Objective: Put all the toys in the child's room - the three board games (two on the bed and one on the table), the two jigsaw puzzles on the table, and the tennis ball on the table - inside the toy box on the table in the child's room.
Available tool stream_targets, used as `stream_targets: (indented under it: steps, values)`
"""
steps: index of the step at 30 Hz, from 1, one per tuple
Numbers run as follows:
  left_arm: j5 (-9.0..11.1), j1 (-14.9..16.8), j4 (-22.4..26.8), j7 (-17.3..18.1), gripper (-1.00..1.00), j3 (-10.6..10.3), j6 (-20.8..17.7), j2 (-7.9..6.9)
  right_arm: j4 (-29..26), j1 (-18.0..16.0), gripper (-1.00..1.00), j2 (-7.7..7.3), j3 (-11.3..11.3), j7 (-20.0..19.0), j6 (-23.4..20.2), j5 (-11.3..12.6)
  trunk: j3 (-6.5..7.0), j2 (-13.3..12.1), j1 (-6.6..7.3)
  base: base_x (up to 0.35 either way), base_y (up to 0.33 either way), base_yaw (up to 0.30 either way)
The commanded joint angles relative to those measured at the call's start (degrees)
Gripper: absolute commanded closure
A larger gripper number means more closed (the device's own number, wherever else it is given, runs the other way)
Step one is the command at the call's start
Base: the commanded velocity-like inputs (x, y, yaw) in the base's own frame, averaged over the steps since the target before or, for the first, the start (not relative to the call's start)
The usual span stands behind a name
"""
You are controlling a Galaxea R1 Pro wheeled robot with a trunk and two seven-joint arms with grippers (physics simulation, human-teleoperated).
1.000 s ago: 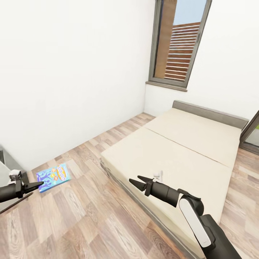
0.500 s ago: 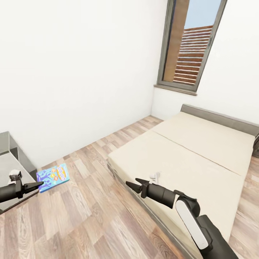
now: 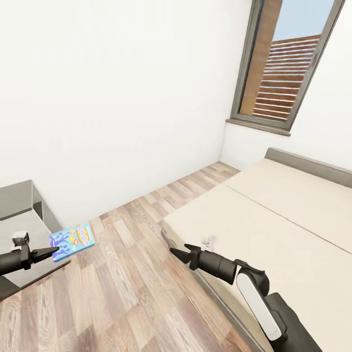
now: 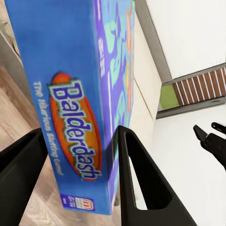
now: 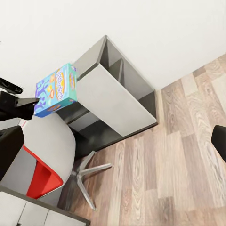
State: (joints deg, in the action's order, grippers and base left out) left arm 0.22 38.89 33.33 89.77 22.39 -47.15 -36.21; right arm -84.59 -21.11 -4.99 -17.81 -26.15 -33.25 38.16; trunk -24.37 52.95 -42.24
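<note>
Grippers first, since they are nearest to us. Our left gripper (image 3: 51,252) is clamped on the blue board game (image 3: 72,241), the "Balderdash" box, holding it by one edge with a finger (image 4: 141,188) on each broad face; the box hangs in the air above the wood-plank floor (image 3: 132,298), clear of everything. From the right wrist we see the same box (image 5: 56,89) held out in front of a dark grey shelf unit (image 5: 113,94), with a chair (image 5: 47,160) with a red seat close below it. Our right gripper (image 3: 177,254) holds nothing, its fingers slightly apart, and it hovers over the floor just beside the near corner of the bed (image 3: 274,230). Past the left gripper, the lower dark grey section of the table (image 3: 24,215) stands against the white wall (image 3: 122,98). Farther off, the beige mattress runs back to its grey headboard (image 3: 308,166). Beyond that, a tall window (image 3: 288,63) with a grey frame sits in the corner of the room.
</note>
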Motion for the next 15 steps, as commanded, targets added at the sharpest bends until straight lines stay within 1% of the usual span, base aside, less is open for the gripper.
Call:
stream_targets:
  steps: [1,4,6,15]
  values:
    - [0.04,0.04,-0.02,0.23,1.00,0.03,-0.58,0.00,-0.05,-0.02,-1.00,-0.03,-0.04,0.14,-0.32,0.34,0.01,0.05,-0.02,0.058,0.271,0.206]
    - [0.04,0.04,-0.02,0.23,1.00,0.03,-0.58,0.00,-0.05,-0.04,-1.00,-0.02,-0.04,0.19,-0.34,0.34,0.21,0.05,-0.02,0.032,0.240,0.207]
    - [0.04,0.04,-0.02,0.23,1.00,0.03,-0.58,0.00,-0.05,-0.03,-1.00,-0.02,-0.07,0.21,-0.34,0.34,0.35,0.05,-0.02,0.010,0.107,0.207]
    - [-0.03,0.04,-0.02,0.23,1.00,0.02,-0.58,0.03,-0.05,-0.05,-1.00,0.03,-0.12,0.28,-0.34,0.11,0.97,0.05,-0.02,0.004,0.010,0.207]
